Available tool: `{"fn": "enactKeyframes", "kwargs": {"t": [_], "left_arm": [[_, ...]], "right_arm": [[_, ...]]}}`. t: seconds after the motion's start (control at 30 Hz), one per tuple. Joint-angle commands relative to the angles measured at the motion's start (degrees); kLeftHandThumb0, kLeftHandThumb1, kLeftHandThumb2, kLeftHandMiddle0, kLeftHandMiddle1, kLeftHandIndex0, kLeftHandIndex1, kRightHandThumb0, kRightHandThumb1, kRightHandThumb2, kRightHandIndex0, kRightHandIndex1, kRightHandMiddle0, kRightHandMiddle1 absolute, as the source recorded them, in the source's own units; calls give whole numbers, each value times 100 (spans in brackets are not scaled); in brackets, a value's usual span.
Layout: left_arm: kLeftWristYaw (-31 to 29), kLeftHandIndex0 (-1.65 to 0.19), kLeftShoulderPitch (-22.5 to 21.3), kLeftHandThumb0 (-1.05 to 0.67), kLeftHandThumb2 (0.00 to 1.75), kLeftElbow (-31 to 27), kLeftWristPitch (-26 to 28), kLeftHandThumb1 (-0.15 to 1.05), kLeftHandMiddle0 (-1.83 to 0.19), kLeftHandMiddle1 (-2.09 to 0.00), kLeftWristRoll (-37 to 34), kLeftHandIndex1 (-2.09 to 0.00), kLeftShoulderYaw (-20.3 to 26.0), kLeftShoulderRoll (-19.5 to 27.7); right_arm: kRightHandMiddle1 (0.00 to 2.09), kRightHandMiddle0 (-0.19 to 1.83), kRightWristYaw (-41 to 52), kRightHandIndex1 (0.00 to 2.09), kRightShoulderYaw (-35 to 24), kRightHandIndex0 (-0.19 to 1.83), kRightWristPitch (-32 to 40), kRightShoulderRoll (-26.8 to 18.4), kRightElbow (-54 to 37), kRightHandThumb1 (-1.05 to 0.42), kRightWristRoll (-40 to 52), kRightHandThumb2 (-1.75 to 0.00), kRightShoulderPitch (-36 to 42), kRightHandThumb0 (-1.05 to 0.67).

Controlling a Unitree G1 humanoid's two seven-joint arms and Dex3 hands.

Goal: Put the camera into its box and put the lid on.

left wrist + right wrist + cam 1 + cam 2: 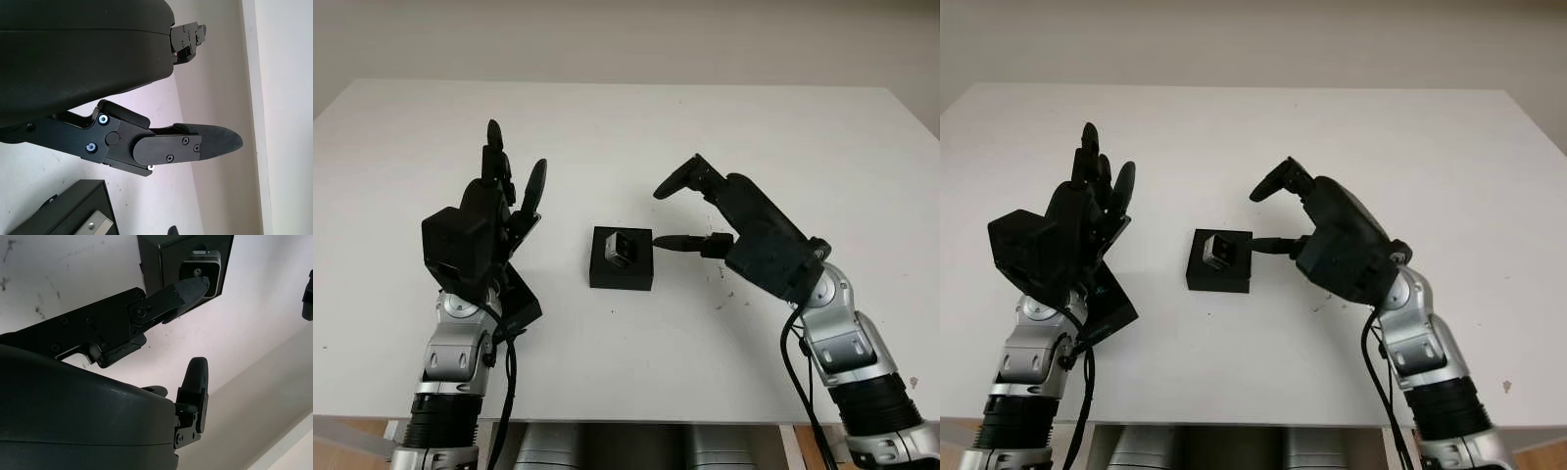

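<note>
Head camera views: The box (622,259) sits near the middle of the white table (626,127), between the two hands. The camera (623,248) lies inside the box, tilted, its lens face turned upward and toward the robot. The right hand (705,211) is just to the right of the box; its lower finger (680,241) reaches the box's right edge, while the upper finger arches above the table, apart from the box. The right hand holds nothing and stands wide. The left hand (494,211) is raised to the left of the box, well apart from it, fingers pointing up and away; it holds nothing and is open.

Left wrist view: The left hand's finger (195,144) extends over bare table. A corner of the box (73,210) with a silver part of the camera (95,226) lies near the picture's edge, apart from the finger.

Right wrist view: One finger (183,291) of the right hand overlaps the box (168,259) rim beside the camera (200,271); whether it touches the camera cannot be determined. The camera is dark with a silver-framed face.
</note>
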Motion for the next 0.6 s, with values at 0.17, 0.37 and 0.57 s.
{"fn": "enactKeyframes", "kwargs": {"t": [0.17,0.37,0.57], "left_arm": [[-77,19,57,-75,46,-52,1,105,19,0,1,0,7,67],[-113,19,105,-75,45,-79,27,105,19,0,21,0,15,100],[-87,19,124,-76,45,-104,70,105,19,0,34,0,40,115]], "right_arm": [[76,30,-741,8,180,36,-192,419,150,-88,-279,-5,312,-68],[99,24,-1442,8,431,37,-447,671,541,-87,-693,-6,243,-67],[105,25,-1627,7,530,37,-660,794,834,-87,-739,-5,119,-66]]}}
